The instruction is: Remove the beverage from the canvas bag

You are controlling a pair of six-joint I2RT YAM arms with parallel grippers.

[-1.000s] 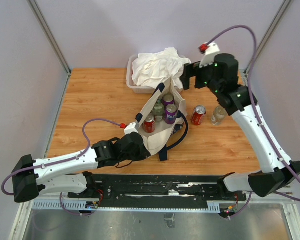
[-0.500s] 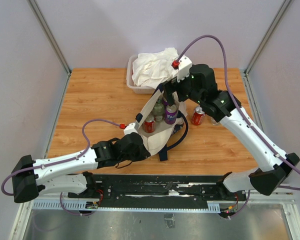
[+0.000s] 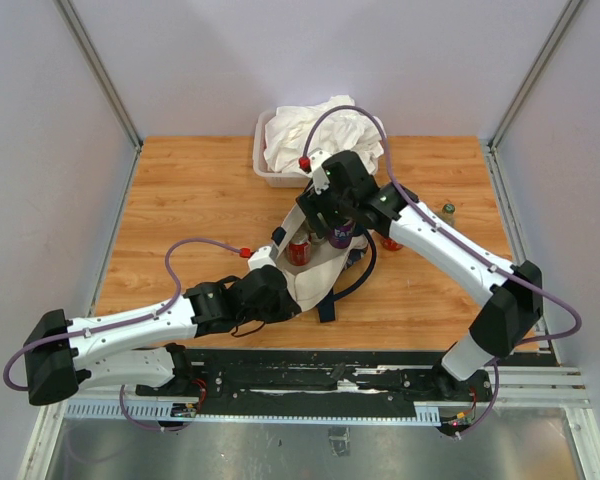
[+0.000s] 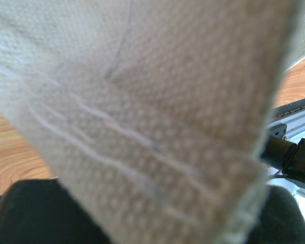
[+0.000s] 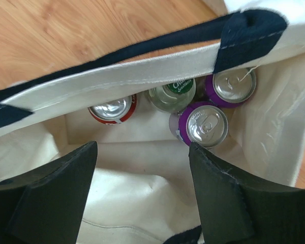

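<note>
The cream canvas bag (image 3: 315,280) with navy strap handles (image 5: 142,48) stands open at the table's middle. Inside it are a red can (image 5: 112,108), a green-labelled bottle (image 5: 172,94) and two purple cans (image 5: 207,124), all upright. My right gripper (image 5: 142,147) is open and empty, hovering just above the bag's mouth (image 3: 325,215), short of the cans. My left gripper (image 3: 278,292) is shut on the bag's near-left edge. In the left wrist view, canvas (image 4: 142,117) fills the frame between the dark fingers (image 4: 30,213).
A clear tub of white cloth (image 3: 320,135) stands just behind the bag. A small bottle (image 3: 447,212) stands on the table to the right, and a red object (image 3: 390,243) sits under the right arm. Grey walls close in the wooden table (image 3: 180,200).
</note>
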